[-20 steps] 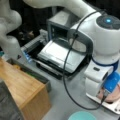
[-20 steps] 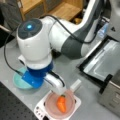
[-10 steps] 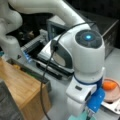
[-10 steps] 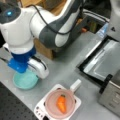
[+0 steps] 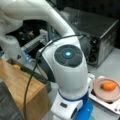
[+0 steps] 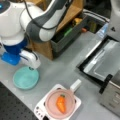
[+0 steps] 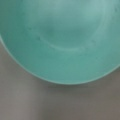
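While pincer (image 6: 31, 67) hangs just over far rim of teal bowl (image 6: 26, 78), left on surface (image 6: 62, 72); spread or pressed together, cannot tell. Risk: descent clips rim, bowl tips or skids toward carrot (image 6: 60, 103) in pink pan (image 6: 51, 106).

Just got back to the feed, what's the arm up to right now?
The arm's wrist end hangs right over the teal bowl at a front view's left; the gripper fingers show near its rim. The wrist view is filled by the bowl's bare inside, with grey table below its rim. The carrot lies in the pink pan on the white burner, apart from the bowl. A toaster oven stands open at the right.
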Motion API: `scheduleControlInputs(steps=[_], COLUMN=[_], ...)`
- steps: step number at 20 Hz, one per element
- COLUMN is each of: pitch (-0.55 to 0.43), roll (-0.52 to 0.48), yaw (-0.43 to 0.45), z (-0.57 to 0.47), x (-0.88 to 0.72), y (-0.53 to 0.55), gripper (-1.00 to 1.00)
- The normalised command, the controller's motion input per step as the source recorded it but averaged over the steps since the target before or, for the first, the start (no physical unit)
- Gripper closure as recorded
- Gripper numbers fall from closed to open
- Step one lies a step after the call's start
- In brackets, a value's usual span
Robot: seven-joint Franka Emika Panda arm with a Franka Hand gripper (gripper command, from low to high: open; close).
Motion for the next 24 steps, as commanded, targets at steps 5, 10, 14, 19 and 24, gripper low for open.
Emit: scheduleControlInputs(steps=[5,10,14,19,24], pitch=[0.058,0.088,0.119,0.158,0.130], roll=[0.230,0.257,0.280,0.329,0.401], yaw=[0.105,0.028,0.020,-0.008,0.007], z=[-0.04,0.00,0.11,0.09,-0.06], x=[0.34,0.35,0.34,0.34,0.41], y=[-0.36,-0.44,-0.32,-0.24,-0.21], gripper=[-1.00,-1.00,-1.00,-1.00,-1.00])
